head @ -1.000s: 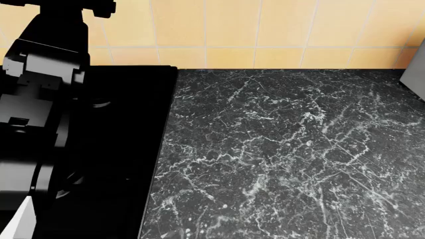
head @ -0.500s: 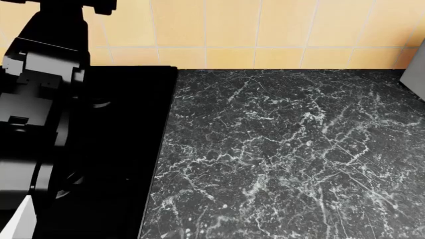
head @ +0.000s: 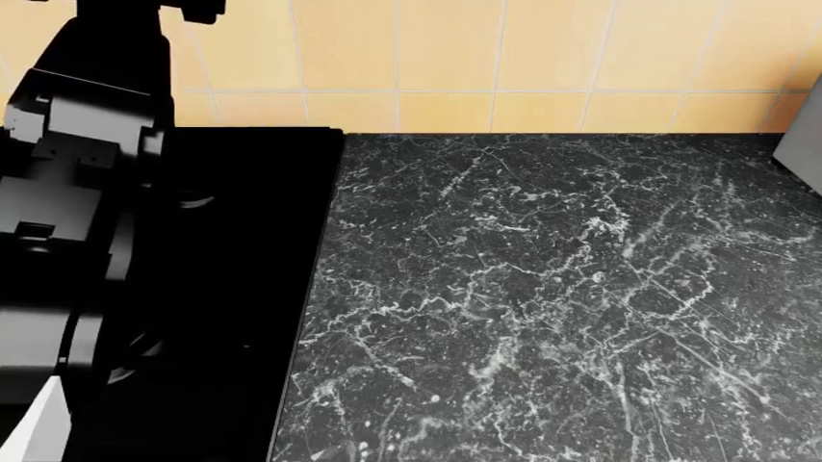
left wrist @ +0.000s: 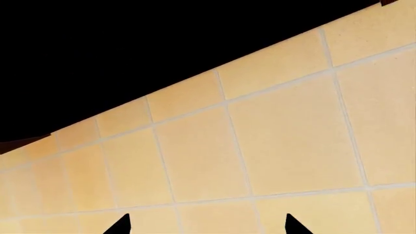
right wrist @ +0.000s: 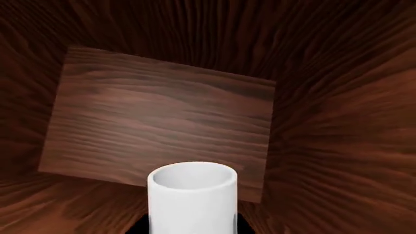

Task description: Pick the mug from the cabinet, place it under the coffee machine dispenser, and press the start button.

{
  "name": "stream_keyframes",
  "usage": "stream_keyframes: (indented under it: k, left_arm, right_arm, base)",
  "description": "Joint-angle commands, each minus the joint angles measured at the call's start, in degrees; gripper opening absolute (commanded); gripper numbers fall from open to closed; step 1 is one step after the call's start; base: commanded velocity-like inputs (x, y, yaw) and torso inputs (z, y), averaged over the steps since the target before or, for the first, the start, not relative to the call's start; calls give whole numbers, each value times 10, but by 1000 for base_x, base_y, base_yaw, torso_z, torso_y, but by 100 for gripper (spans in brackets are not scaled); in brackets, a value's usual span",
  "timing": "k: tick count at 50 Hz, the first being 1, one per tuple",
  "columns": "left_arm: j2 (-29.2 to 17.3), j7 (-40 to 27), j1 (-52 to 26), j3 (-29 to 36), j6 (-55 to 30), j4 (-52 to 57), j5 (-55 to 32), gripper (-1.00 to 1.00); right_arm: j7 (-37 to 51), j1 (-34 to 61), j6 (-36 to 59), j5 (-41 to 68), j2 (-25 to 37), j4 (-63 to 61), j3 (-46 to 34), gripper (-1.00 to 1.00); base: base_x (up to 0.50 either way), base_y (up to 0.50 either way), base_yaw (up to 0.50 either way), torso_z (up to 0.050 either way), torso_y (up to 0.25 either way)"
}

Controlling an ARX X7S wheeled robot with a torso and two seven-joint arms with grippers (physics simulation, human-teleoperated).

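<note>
The white mug (right wrist: 192,197) stands upright inside the dark wooden cabinet (right wrist: 162,112), seen only in the right wrist view. My right gripper (right wrist: 190,226) has its dark fingertips (right wrist: 140,225) pressed against both sides of the mug, shut on it. The mug's handle is hidden. My left gripper (left wrist: 206,229) is open and empty, its two fingertips (left wrist: 122,225) wide apart, facing the yellow tiled wall (left wrist: 273,141). The left arm (head: 77,192) rises at the left of the head view. The coffee machine dispenser is not identifiable in any view.
A black marble counter (head: 552,298) fills the head view, with a black cooktop (head: 244,289) on its left. A yellow tiled wall (head: 514,58) runs behind. A grey object's corner (head: 807,140) shows at the right edge. A dark underside (left wrist: 130,48) hangs above the left gripper.
The left arm has shifted slightly upward in the head view. Nothing else has visibly moved.
</note>
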Motion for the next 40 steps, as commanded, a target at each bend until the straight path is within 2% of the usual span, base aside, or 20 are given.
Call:
stream_keyframes:
  k: [1,6,40]
  left_arm:
    - [1,-1,-1,0,0,0,0,100]
    - [1,-1,-1,0,0,0,0,100]
    - [3,1,0,-6,-1,0,-1,100]
  right_arm:
    - [9,-1,-5,-5,6,-16,12,-100]
    - [12,-3,-6,-6,7,-19,12,-100]
    - [14,-21,-10,-1,13,-32,17,-100]
  base:
    - [0,0,0,0,0]
    - [-113,0,0,0,0]
    - [-500,1,0,0,0]
